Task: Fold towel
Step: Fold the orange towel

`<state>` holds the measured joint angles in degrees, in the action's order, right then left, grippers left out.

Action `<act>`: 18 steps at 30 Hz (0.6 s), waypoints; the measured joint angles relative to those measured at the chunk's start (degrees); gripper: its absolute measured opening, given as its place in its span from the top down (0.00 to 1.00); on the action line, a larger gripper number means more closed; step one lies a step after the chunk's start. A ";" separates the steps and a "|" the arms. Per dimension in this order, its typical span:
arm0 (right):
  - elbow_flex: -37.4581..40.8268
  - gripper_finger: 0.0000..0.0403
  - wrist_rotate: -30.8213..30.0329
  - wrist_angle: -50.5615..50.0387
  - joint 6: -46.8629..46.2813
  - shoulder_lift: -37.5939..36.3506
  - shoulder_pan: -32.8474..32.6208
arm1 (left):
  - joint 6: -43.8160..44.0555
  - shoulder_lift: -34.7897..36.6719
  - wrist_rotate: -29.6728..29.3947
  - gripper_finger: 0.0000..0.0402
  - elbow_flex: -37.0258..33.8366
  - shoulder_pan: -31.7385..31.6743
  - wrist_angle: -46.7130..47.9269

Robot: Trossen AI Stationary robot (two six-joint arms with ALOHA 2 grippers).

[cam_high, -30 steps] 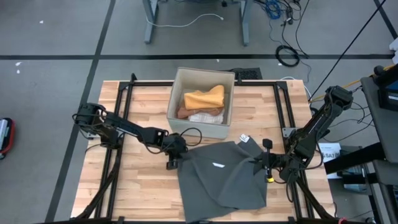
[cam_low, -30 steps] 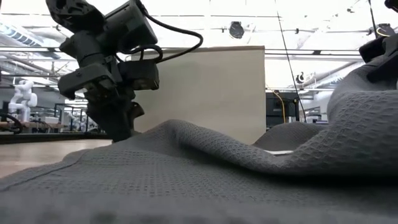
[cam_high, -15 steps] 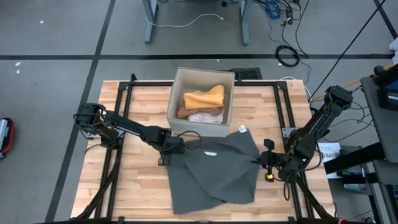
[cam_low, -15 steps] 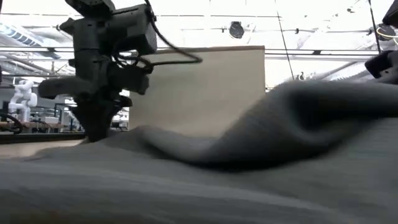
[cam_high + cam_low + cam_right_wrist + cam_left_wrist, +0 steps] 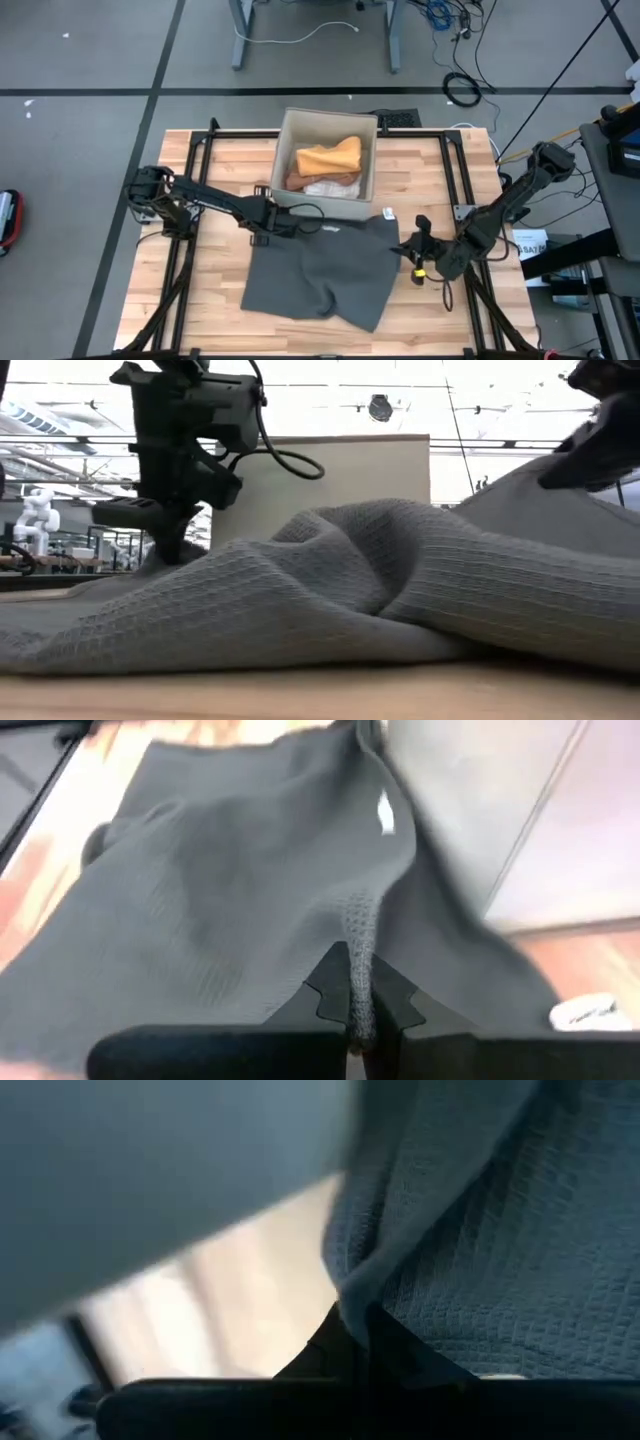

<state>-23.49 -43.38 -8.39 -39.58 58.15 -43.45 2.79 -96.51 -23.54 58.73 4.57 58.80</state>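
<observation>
Two grippers are clamped on one grey towel, which lies rumpled on the wooden table toward six o'clock, just below the beige box that sits at twelve. The left gripper pinches the cloth's corner at about ten o'clock of the towel, close beside the box wall; its wrist view shows dark fingers closed tight over a fold of waffle weave, though most of that picture is blur and the fingertips are buried in fabric. The right gripper grips the edge at three o'clock, fingers shut narrow on a thin pinch of cloth.

From table height the towel fills the lower half, hiding the tabletop behind it and cutting off the box's base; the right arm shows only as a dark shape at the upper corner. What lies in the box beneath the orange cloth is hard to make out.

Compared with a second ago, the towel has been dragged toward nine o'clock and has bunched shorter, both grippers having shifted with it, and the left gripper has closed.
</observation>
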 joint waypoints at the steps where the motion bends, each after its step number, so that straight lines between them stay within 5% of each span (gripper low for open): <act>1: 0.00 1.00 -0.03 0.93 0.95 0.00 1.37 | -0.58 0.00 -1.40 1.00 0.19 -0.30 -0.01; 9: 0.00 1.00 11.89 11.69 8.66 -0.02 8.34 | -2.97 0.07 -2.67 1.00 0.36 -2.84 -0.61; 18: 0.00 1.00 13.37 -2.40 2.69 -0.02 15.30 | -5.20 0.11 -3.96 1.00 0.41 -4.20 -1.95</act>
<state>-23.49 -30.00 -10.79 -36.89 58.13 -28.15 -2.42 -96.40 -27.51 59.13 0.37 56.85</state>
